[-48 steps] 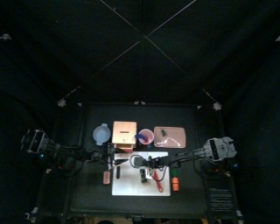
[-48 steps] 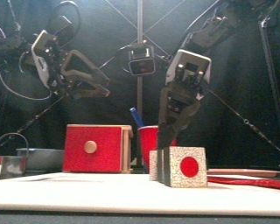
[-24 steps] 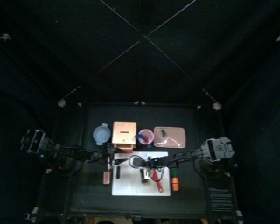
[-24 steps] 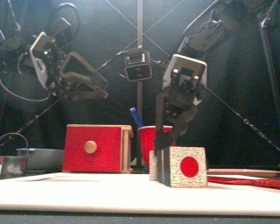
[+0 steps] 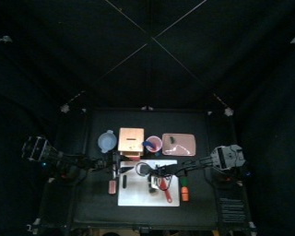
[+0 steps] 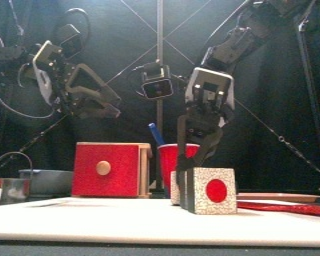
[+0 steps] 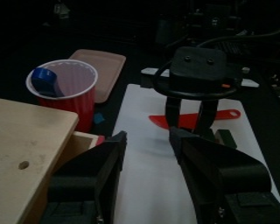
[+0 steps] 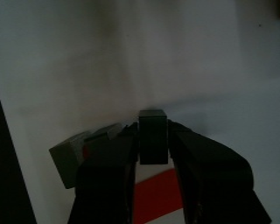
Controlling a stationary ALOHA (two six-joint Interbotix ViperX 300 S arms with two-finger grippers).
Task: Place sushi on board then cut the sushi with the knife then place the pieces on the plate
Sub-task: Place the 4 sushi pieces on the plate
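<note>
The sushi roll [image 6: 210, 190] stands on the white board [image 5: 164, 197], dark green with a white end face and a red dot. My right gripper [image 6: 190, 166] comes straight down onto its rear part and is shut on it; in the right wrist view a dark block [image 8: 152, 138] sits pinched between the jaws. My left gripper [image 7: 149, 140] hangs open and empty in the air over the board's rear left corner, in front of the wooden box [image 6: 109, 168]. A red knife [image 5: 184, 193] lies on the board's right side. A blue knife [image 6: 155, 133] stands in the red cup [image 6: 180, 160].
Behind the board stand the blue-grey bowl [image 5: 107, 141], the wooden box [image 5: 132, 141], the red cup [image 5: 154, 143] and the pink tray [image 5: 179, 143] in a row. A small red item [image 5: 112, 185] lies just left of the board.
My right gripper has sunk a little over the sushi roll. The left gripper has swayed a little in the air. The roll has stayed put.
</note>
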